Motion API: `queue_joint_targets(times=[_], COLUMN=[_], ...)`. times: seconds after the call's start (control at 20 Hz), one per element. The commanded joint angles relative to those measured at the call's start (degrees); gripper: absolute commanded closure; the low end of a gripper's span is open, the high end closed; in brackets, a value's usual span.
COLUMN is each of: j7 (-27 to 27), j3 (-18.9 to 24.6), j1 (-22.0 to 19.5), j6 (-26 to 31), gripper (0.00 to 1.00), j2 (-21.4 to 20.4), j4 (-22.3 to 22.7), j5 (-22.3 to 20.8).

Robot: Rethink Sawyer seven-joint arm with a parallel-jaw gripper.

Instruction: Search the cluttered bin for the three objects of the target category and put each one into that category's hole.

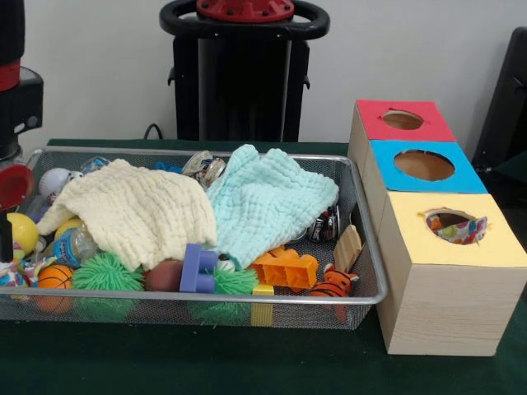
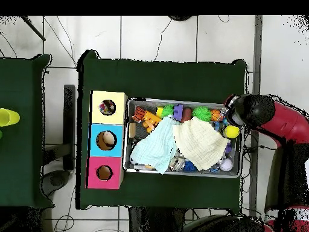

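Note:
The wire mesh bin (image 1: 362, 247) stands on the green table and is full of toys. A cream cloth (image 1: 136, 210) and a mint-green cloth (image 1: 268, 202) lie over the pile. A polka-dot cloth shows loose in the bin. One polka-dot cloth (image 1: 463, 231) shows inside the yellow-topped hole (image 1: 451, 220), and also in the overhead view (image 2: 107, 109). The arm (image 2: 256, 112) hangs over the bin's end farthest from the boxes. Its lower part (image 1: 8, 189) shows at the left edge of the front view, with the gripper mostly cut off.
Next to the bin (image 2: 128, 136) stand the blue-topped box (image 1: 424, 166) and the red-topped box (image 1: 403, 120). The bin holds orange bricks (image 1: 286, 267), a purple block (image 1: 198, 269), green spiky balls (image 1: 107, 273), a tiger toy (image 1: 333, 282), cans and balls.

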Motion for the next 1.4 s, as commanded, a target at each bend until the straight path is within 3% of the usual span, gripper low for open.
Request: queue_joint_targets(times=[0.05,0.7,1.4], j7=[-10.0,-4.4,-5.0], j3=[7.0,8.3,6.9], j1=[-0.1,0.2,-0.3], j6=[-2.0,-5.8,-7.7], gripper=[0.00,0.00,0.00], j2=[0.2,0.0,3.9], j4=[8.7,10.8,7.2], j5=[-3.5,-3.9,-5.9])
